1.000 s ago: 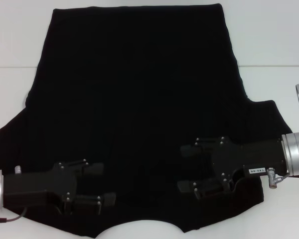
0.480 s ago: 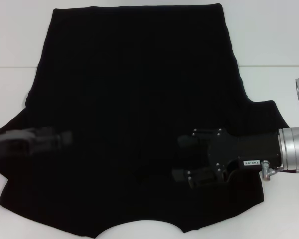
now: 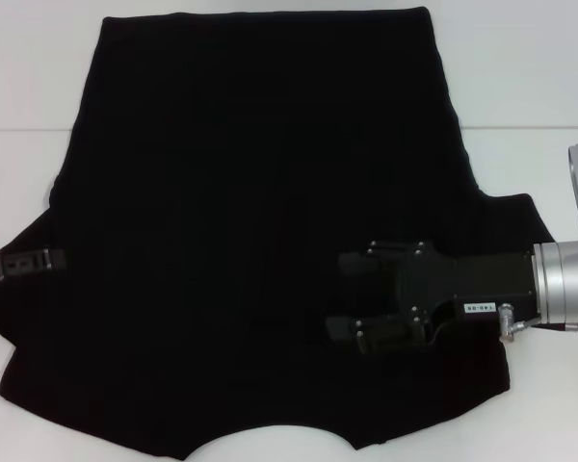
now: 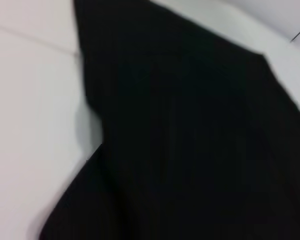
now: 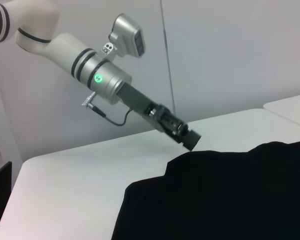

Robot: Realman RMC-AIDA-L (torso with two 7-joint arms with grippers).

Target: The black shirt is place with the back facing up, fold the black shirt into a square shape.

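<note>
Bare table rt of black shirt.

Black shirt spread flat before me.

My shirt is plain black, short-sleeved, and lies open and unfolded on the white table. Its straight hem is at the far edge, and the curved neckline is at the edge nearest me. A sleeve juts out to each side at the near end. The cloth looks smooth, and no lettering shows on the upward face.
</note>
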